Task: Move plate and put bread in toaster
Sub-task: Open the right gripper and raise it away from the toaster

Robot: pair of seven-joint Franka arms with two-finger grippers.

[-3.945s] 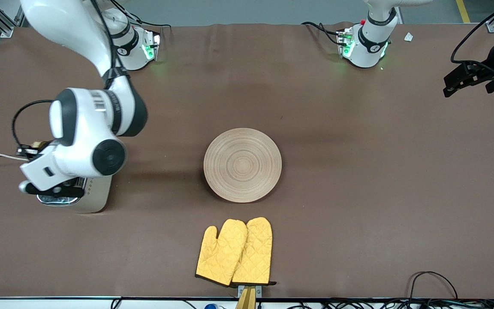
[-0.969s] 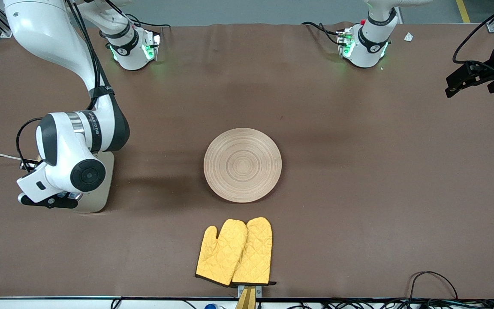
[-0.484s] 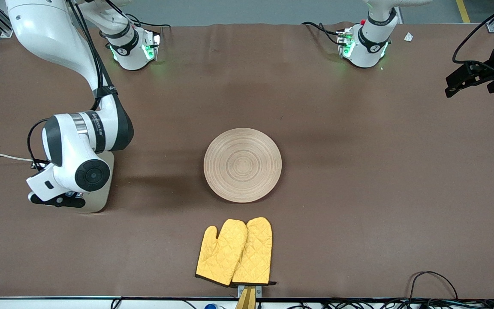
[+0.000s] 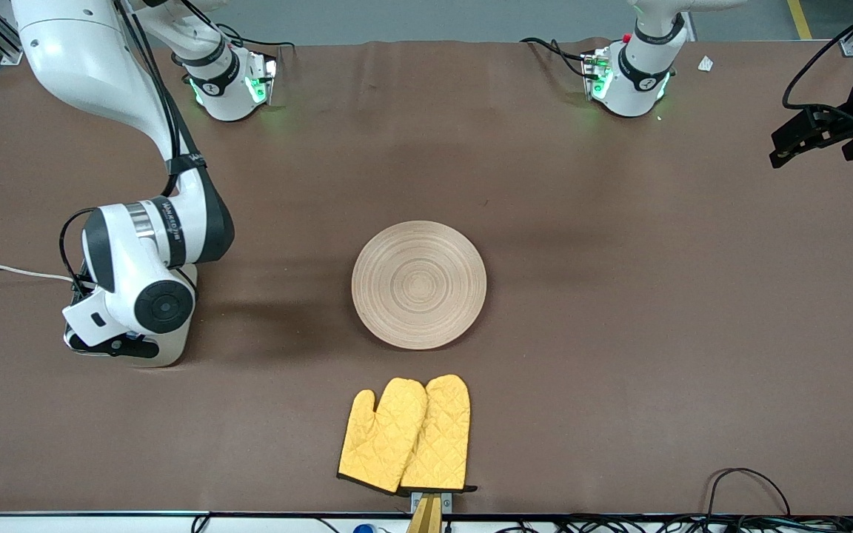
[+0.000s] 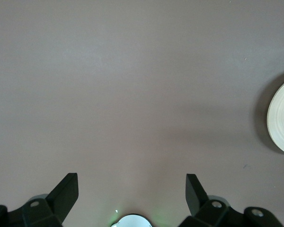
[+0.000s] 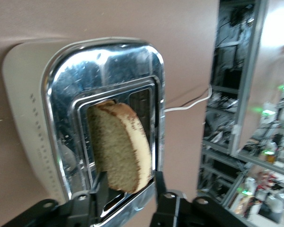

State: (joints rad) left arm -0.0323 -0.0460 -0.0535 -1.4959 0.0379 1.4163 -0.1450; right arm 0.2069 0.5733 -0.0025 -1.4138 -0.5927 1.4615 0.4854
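Bread stands in toaster slot, right pincer parted around it.
Left pincer wide, waiting; plate mid-tabletop; 2 mitts nearer camera.

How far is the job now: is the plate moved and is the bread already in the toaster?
The plate lies bare mid-table. In hand: the right gripper, fingers apart, is over the toaster, with the bread partly in a slot, tilted. Left: seating the bread. The left gripper waits open.
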